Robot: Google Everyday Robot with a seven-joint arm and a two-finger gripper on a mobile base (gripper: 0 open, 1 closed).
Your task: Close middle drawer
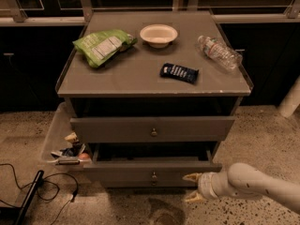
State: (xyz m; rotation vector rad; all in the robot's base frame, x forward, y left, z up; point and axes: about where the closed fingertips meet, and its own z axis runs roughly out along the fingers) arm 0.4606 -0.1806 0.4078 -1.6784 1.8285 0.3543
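1. The middle drawer [117,171] is seen beneath the upper drawer front [112,128], projecting only a little.
2. A dark strip of its interior is exposed above its front, so closing is judged mostly done, with 1 short push left.
3. The end effector [192,188] is placed at the drawer front's right end, fingers spread, nothing grasped; the upper fingertip [190,176] appears pressed against the front.
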